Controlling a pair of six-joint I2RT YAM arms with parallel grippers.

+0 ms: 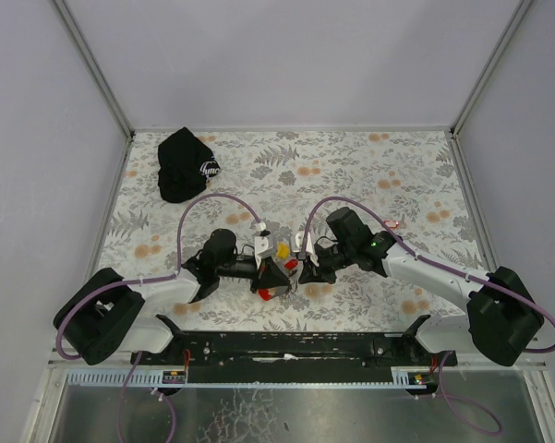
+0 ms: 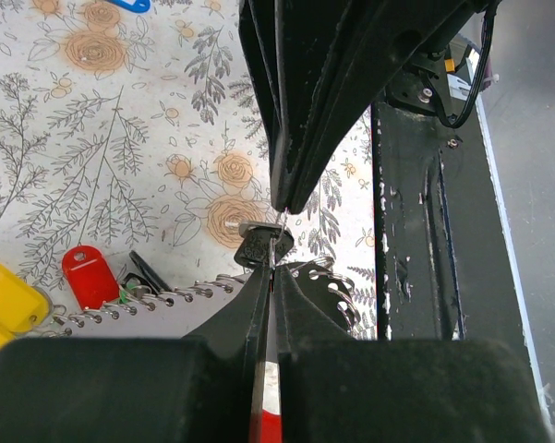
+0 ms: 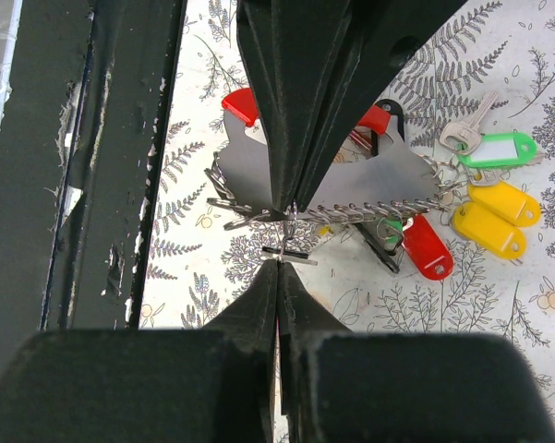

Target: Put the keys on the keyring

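Note:
My left gripper (image 1: 275,269) and right gripper (image 1: 295,268) meet tip to tip at the table's middle front. The left gripper (image 2: 275,266) is shut at a tiny black-tagged key. The keyring's grey bar (image 3: 369,177), edged with wire loops, hangs beside that gripper. The right gripper (image 3: 279,262) is shut at the same key (image 2: 259,247), which lies between the two tips on a thin ring. Loose keys lie by the bar: a green tag (image 3: 495,148), yellow tags (image 3: 497,210) and a red tag (image 3: 427,245).
A large black cap (image 1: 187,163) with a white logo lies at the back left. A blue tag (image 2: 129,5) lies farther out on the floral cloth. The black base rail (image 1: 286,346) runs along the near edge, close below both grippers.

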